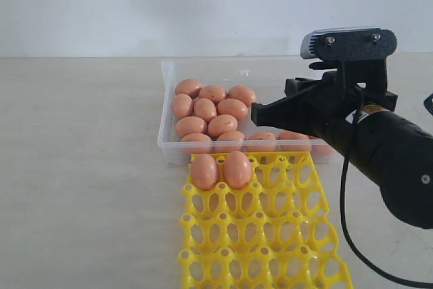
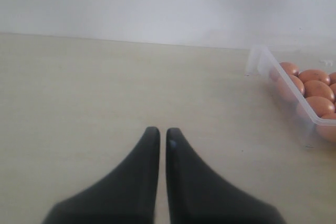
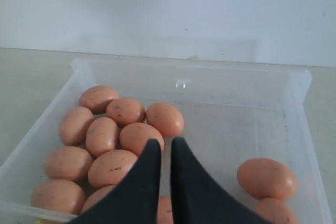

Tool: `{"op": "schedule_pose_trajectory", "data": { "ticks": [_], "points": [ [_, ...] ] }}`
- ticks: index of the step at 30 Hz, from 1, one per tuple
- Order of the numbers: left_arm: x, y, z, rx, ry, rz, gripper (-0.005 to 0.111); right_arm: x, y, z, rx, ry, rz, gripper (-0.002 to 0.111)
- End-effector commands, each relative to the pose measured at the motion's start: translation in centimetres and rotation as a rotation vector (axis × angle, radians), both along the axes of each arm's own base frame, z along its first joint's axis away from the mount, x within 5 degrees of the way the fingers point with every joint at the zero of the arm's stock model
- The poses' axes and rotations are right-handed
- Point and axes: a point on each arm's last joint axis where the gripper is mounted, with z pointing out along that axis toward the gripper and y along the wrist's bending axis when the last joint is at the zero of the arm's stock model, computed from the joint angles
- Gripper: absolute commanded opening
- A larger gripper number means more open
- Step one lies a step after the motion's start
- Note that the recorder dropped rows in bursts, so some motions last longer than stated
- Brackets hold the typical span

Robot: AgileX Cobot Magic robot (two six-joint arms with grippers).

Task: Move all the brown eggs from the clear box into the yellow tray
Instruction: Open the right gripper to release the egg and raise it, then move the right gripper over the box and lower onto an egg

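Both empty, jaws together: right end effector (image 3: 165, 141) above clear box (image 3: 231, 80), left end effector (image 2: 163, 130) over table (image 2: 79, 87).

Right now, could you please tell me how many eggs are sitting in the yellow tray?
2. Both stand in the yellow tray, in its row nearest the clear box: one egg in the left end cup, the other egg beside it.

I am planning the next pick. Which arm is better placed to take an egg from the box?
Right. The right gripper, shut, hangs above the eggs in the box; the left gripper is over the table, beside the box.
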Motion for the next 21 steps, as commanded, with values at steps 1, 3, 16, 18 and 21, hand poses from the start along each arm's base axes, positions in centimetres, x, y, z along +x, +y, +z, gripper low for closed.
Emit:
{"op": "schedule_pose_trajectory", "data": {
  "ticks": [1, 3, 16, 18, 21],
  "points": [
    [0.0, 0.0, 0.0, 0.008, -0.011, -0.002, 0.004, 0.1, -0.4, 0.9, 0.032, -0.074, -0.048, 0.001],
    [0.0, 0.0, 0.0, 0.008, -0.011, -0.002, 0.004, 0.3, -0.6, 1.4, 0.036, -0.134, -0.075, 0.001],
    [0.0, 0.0, 0.0, 0.008, -0.011, -0.002, 0.004, 4.0, 1.6, 2.7, 0.044, -0.236, -0.090, 0.001],
    [0.0, 0.0, 0.0, 0.008, -0.011, -0.002, 0.004, 4.2, 1.7, 3.2, 0.049, -0.263, -0.088, 0.001],
    [0.0, 0.0, 0.0, 0.008, -0.011, -0.002, 0.004, 4.1, 1.7, 4.0, 0.048, -0.309, -0.088, 0.001]
  ]
}}
